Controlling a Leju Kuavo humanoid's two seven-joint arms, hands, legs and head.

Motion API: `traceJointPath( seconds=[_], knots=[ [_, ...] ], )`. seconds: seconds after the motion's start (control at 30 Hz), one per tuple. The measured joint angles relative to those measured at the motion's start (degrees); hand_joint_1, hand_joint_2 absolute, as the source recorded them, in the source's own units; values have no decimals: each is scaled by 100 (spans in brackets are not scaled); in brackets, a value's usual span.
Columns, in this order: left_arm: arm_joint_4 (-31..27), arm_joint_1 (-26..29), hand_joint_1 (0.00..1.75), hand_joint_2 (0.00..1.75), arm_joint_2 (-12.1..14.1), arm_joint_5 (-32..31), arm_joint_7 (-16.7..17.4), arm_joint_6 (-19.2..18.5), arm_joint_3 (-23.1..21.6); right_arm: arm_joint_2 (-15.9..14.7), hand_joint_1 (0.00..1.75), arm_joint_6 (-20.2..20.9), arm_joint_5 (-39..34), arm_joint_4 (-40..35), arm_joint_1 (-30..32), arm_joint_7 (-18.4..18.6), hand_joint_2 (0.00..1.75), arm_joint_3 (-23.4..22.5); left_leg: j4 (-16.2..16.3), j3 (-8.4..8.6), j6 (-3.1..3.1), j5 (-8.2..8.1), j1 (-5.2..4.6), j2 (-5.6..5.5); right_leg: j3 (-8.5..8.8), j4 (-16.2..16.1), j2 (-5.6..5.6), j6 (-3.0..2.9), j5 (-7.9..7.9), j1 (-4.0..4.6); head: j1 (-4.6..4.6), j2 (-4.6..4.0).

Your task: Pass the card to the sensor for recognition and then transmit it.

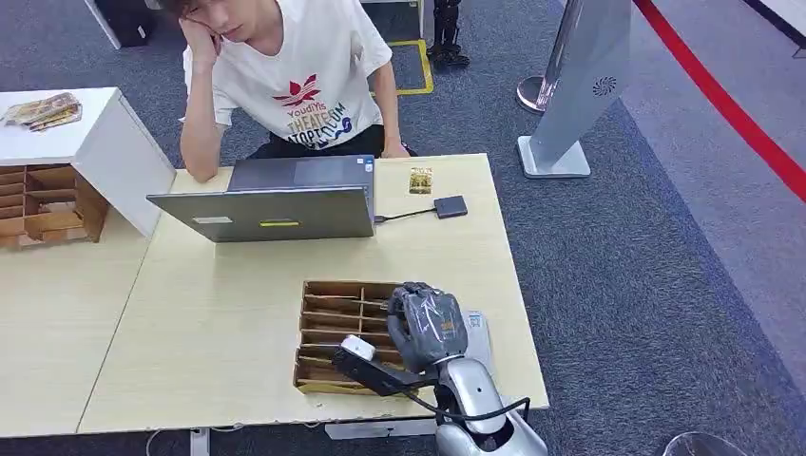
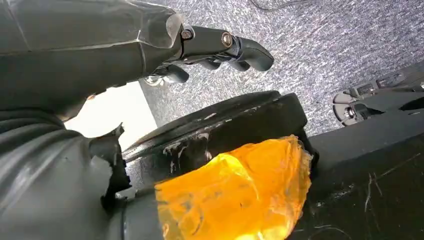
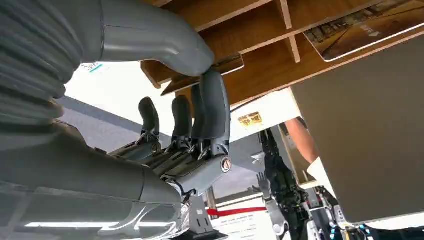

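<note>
The right hand (image 1: 425, 326) hangs over the right side of the brown wooden divided tray (image 1: 328, 334), which sits near the front edge of the pale wooden table (image 1: 219, 313). From above, the grey back of the hand hides whatever lies under it. The right wrist view fills that in: the thick grey thumb (image 3: 165, 42) and a dark finger (image 3: 214, 107) pinch a thin brown card (image 3: 212, 70) by its edge, right against the tray's wooden dividers, while the other fingers stand straight beside it. The card looks flat and wood-coloured, hard to tell from the slats around it. That same view shows another card with a printed golden picture (image 3: 365, 27) lying in a nearby compartment of the tray.

The left hand (image 2: 220, 47) appears in its own wrist camera, hanging over grey carpet with its dark fingers curled loosely and nothing between them.

Beyond the tray, toward the far side of the table, stands an open grey laptop (image 1: 276, 199), and a cable runs from it to a small dark square sensor box (image 1: 450, 206). A small gold-printed card (image 1: 420, 180) lies just beyond the box. A person in a white T-shirt (image 1: 285, 76) sits behind the laptop. Far left of the tray, a second wooden divided rack (image 1: 43, 204) rests beside a white box (image 1: 105, 142).
</note>
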Motion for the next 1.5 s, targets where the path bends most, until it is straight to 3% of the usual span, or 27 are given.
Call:
traceJointPath(
  seconds=[0.03,0.8,1.0,1.03,1.2,1.33,1.47,1.5],
  knots=[
    [0,0,0,0,0,0,0,0,-2,9,129,0,0,24,-19,4,175,-2,0,1,0,0,0,0,0,0,0,0,0,0,0,0],
    [0,-4,0,0,0,0,15,-9,-44,46,127,-46,0,162,-137,15,175,-33,0,4,0,1,0,1,3,0,1,0,1,0,0,0],
    [0,-4,0,0,0,7,15,-11,-44,46,110,-35,0,170,-137,15,175,-33,0,4,0,1,0,1,3,0,1,0,1,0,0,0],
    [0,-4,0,0,0,11,15,-11,-44,46,87,-22,0,179,-137,20,175,-35,0,4,0,1,0,1,3,0,1,0,1,0,0,0],
    [0,-3,0,0,0,22,15,-15,-46,44,70,22,0,225,-134,57,175,-42,0,3,-1,1,0,1,3,0,1,0,1,0,0,0],
    [0,-5,0,0,0,44,15,-33,-48,44,66,92,15,286,-134,72,175,-44,0,3,-1,1,0,1,2,0,1,0,1,0,0,0],
    [0,-5,0,0,0,55,15,-39,-50,44,77,144,55,350,-135,101,175,-46,0,2,-1,0,0,1,2,0,1,0,1,0,0,0],
    [0,-5,0,0,0,55,15,-44,-52,44,87,155,61,363,-135,109,175,-46,0,2,-1,0,0,1,2,0,1,0,1,0,0,0]
  ],
)
